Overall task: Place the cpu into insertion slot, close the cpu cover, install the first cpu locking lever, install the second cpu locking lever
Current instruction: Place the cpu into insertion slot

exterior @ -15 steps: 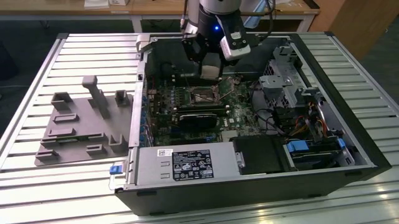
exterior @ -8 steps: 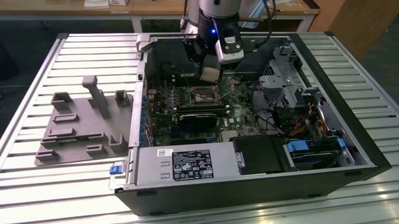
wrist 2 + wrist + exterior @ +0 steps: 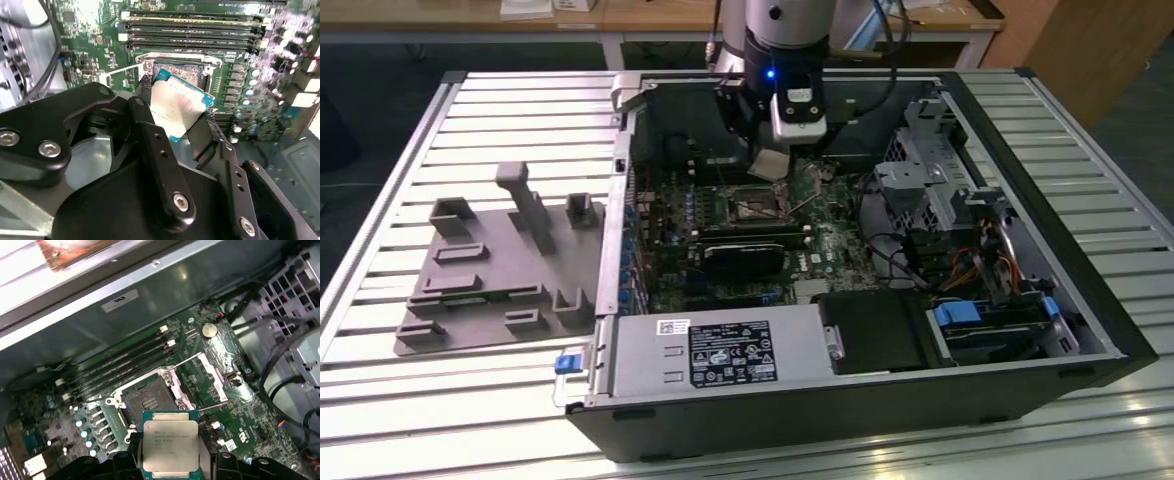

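My gripper [image 3: 169, 452] is shut on the cpu [image 3: 170, 442], a flat square chip with a pale silver face, held by two opposite edges between black fingers [image 3: 145, 107]. In the second wrist view the cpu [image 3: 177, 107] hangs tilted just above the insertion slot [image 3: 182, 70]. The insertion slot [image 3: 149, 402] is a dark square socket on the green board, uncovered and with nothing in it. The cpu cover [image 3: 219, 372], a silver frame, is swung open beside the slot. Two thin wire levers [image 3: 186, 360] stand released near it. In the exterior view the gripper [image 3: 771, 165] hovers over the slot [image 3: 754, 205].
Long black memory slots [image 3: 125, 357] run beside the socket. The open computer case [image 3: 1107, 330] has metal walls, a drive cage and loose cables [image 3: 280, 340] close by. A large black card [image 3: 750, 255] lies across the board. A grey fixture [image 3: 494, 270] sits on the slatted table.
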Robot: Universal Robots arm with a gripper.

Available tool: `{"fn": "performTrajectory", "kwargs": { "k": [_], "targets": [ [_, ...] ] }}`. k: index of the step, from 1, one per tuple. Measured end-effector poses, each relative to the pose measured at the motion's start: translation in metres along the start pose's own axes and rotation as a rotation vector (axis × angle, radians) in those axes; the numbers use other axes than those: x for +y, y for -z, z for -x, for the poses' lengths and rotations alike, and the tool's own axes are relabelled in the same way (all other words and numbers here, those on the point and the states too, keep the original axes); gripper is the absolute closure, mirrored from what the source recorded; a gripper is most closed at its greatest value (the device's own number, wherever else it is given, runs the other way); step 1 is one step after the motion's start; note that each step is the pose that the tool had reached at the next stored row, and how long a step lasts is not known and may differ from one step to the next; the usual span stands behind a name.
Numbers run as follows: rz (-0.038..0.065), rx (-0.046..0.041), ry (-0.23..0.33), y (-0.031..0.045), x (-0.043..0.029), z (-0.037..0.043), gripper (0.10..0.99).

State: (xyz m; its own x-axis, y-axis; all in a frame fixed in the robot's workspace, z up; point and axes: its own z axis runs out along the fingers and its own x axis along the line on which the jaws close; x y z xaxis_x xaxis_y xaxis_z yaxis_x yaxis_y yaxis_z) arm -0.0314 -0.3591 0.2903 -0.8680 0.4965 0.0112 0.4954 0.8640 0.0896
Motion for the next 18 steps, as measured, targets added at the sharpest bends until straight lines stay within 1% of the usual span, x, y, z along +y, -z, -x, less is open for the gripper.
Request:
{"fn": "performTrajectory", "kwargs": {
  "k": [7, 18],
  "targets": [
    [0.001, -0.0114, -0.127, -0.0067, -0.0006, 0.0001, 0.549],
    [0.004, -0.0293, -0.326, -0.0128, -0.0012, 0.0002, 0.549]
  ]
}}
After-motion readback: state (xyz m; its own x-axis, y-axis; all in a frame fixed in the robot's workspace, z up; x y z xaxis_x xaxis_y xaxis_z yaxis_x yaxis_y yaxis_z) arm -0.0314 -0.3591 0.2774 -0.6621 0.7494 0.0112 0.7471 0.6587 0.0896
